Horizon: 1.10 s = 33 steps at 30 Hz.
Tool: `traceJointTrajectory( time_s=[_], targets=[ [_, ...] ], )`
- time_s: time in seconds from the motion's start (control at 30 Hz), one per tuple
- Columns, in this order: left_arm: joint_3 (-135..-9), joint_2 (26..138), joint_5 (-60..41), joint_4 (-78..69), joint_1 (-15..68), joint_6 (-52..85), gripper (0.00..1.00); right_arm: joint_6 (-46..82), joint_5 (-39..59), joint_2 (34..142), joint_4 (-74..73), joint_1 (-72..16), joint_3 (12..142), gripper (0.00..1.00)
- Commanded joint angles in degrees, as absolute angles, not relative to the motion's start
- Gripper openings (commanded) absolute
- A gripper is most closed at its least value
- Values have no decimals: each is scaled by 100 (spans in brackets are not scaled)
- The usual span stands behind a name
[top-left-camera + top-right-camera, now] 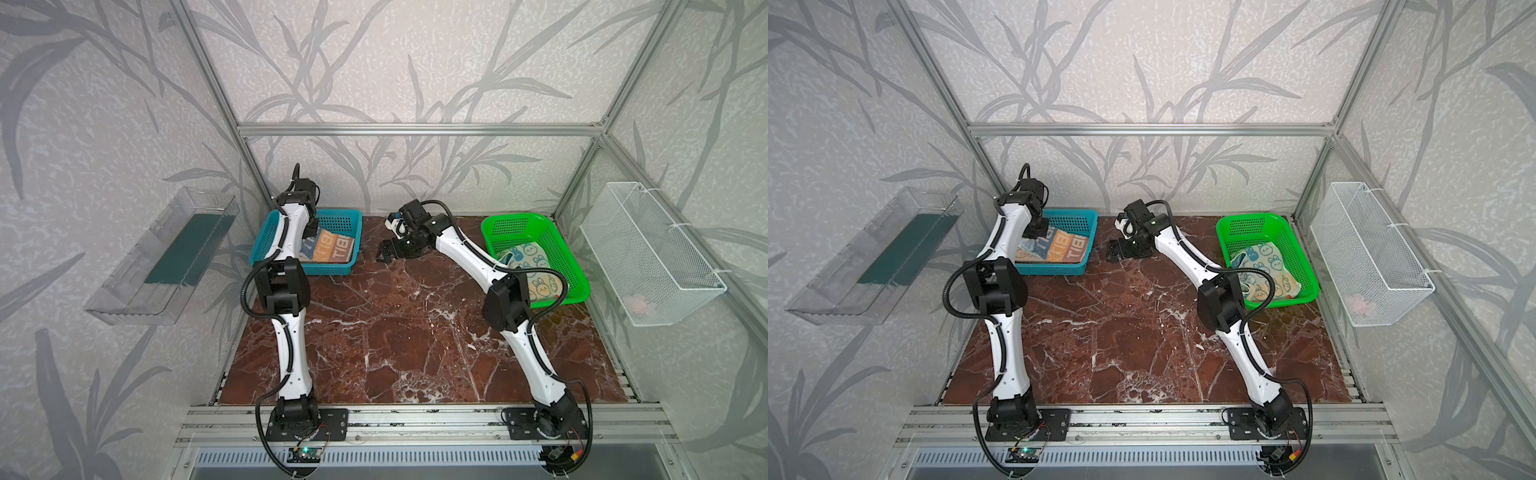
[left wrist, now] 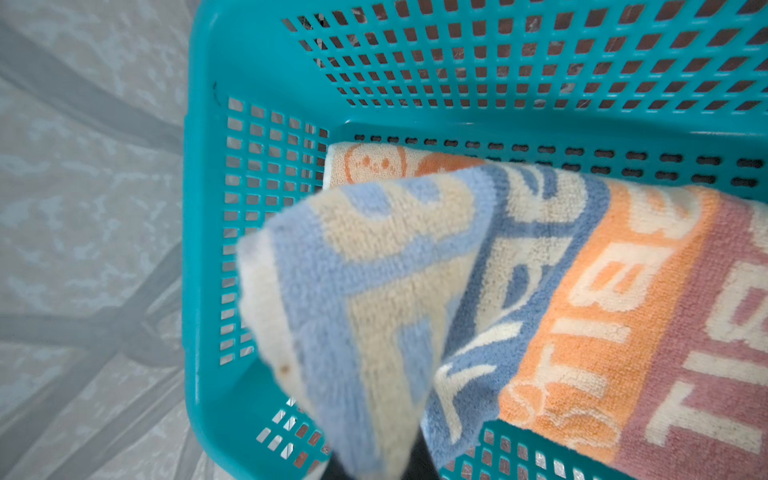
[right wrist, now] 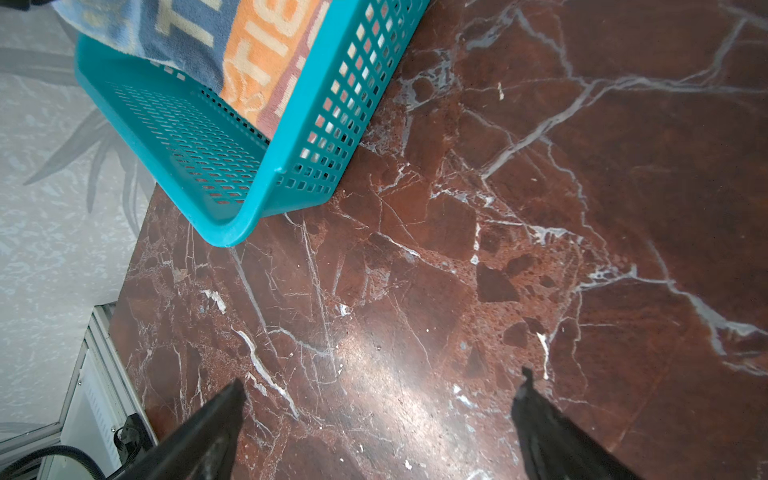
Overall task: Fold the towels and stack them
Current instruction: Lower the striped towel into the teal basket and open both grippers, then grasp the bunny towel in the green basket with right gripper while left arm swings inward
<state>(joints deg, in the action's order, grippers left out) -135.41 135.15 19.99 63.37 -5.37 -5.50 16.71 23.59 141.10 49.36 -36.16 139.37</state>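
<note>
Bright, even light — near towel point(image 2: 365, 291) blurred

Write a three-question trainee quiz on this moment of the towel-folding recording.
1. True or false: the green basket is empty.
2. Short answer: what lies under the open right gripper?
3. Which gripper pinches a corner of the blue-and-cream lettered towel over the teal basket? A left gripper. B right gripper. C neither.

Key
1. False: it holds a bunny-print towel.
2. The marble tabletop.
3. A.
</note>
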Motion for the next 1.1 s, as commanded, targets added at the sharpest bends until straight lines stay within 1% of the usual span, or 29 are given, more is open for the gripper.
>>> traceJointTrajectory(
  time_s=[0.0,0.43,0.47,0.5,0.53,0.57,0.6,0.63,0.67,0.7,0.87,0.97,1.07],
  targets=[
    [-13729,13620,2148,6420,-587,-615,0,1684,2455,14049,4887,-3604,13873,99],
    [-13667,14007,2825,6459,-603,-479,0,1670,2518,14059,4814,-3582,13813,99],
    [-13667,14026,2878,6452,-598,-475,2,1668,2532,14049,4819,-3577,13808,99],
    [-13667,14036,2952,6448,-606,-454,6,1656,2535,14053,4828,-3573,13808,99],
    [-13667,14036,3028,6441,-605,-428,15,1652,2539,14036,4845,-3560,13808,99],
    [-13667,14027,3122,6445,-606,-386,37,1644,2549,14021,4859,-3552,13808,99],
    [-13667,14004,3175,6456,-596,-353,48,1630,2540,14001,4881,-3543,13815,99],
    [-13675,13987,3212,6471,-596,-331,62,1626,2547,13984,4898,-3527,13824,99],
    [-13720,13959,3260,6518,-587,-288,87,1622,2540,13953,4929,-3509,13839,99],
    [-13789,13939,3301,6590,-566,-230,99,1628,2555,13911,4968,-3483,13849,99],
    [-14203,13726,3365,6941,-354,-6,99,1463,2435,13505,5387,-3369,13825,99],
    [-14055,13316,3366,7006,-42,217,99,1404,2202,12994,5508,-3252,13456,99],
    [-14049,12969,3308,7273,437,465,99,1376,1822,12419,5621,-3076,12990,99]
  ],
)
